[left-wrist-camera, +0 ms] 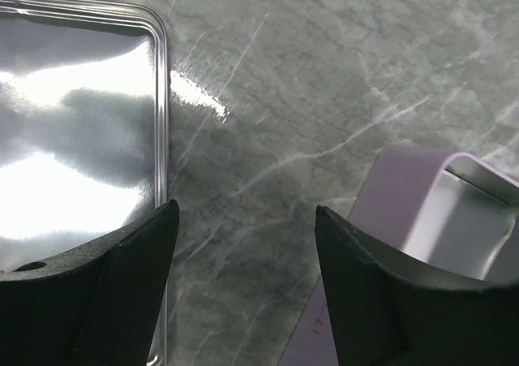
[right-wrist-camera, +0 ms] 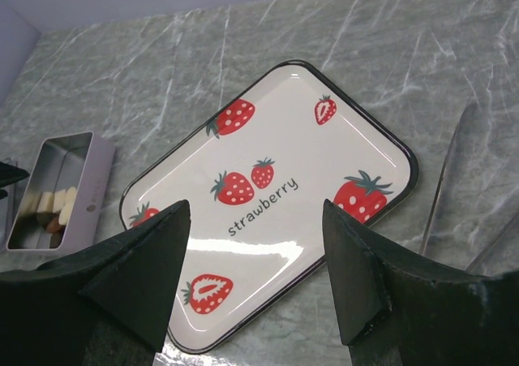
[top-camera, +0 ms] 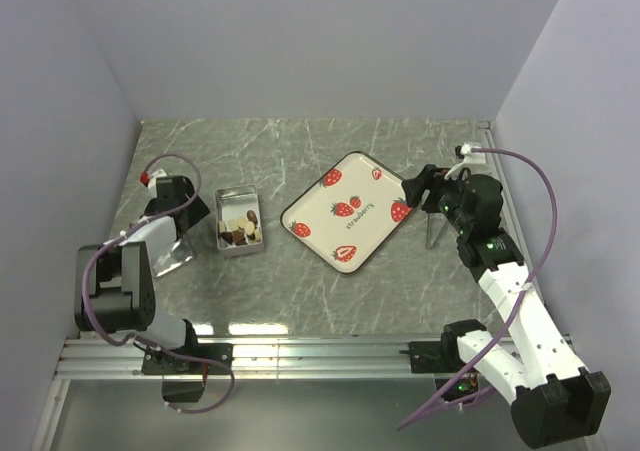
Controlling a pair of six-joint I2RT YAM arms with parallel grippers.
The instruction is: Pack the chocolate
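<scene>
Chocolate: small dark and cream pieces (top-camera: 244, 229) lie inside the open tin (top-camera: 234, 202), bunched in the end nearer the arms. The far end shows bare metal.
Tin: flat on the table (top-camera: 300, 151), left of the strawberry tray (top-camera: 318, 209) and apart from it.
Tin's long axis: runs roughly from the arms' side toward the far wall, slightly tilted. The open mouth faces up.
Pieces' own direction: too small to tell.
Lid: a shiny flat lid (left-wrist-camera: 81, 139) lies just beside the tin, on its left.
Left gripper (left-wrist-camera: 243, 252): jaws apart with nothing between them. They straddle bare table between lid and tin, and 1 finger overlaps the lid's edge in the wrist view. Whether it touches the lid I cannot tell.
Right gripper (right-wrist-camera: 255, 269): jaws apart and empty, near the tray's right corner, with a thin metal tool (right-wrist-camera: 448, 183) beside it.
Step, as judged: the pieces look packed, so fitting the lid seems to remain.
Risk 1: the jaws close on bare table and catch nothing, because neither the lid's rim nor the tin sits between the 2 fingers.
Risk 2: the lid skids away, being flat, slick and low against the table.
Risk 3: a finger bumps the tin's wall, sliding it or shaking pieces out.
Risk 4: the lid comes down turned against the tin's long axis and jams on 1 corner.
</scene>
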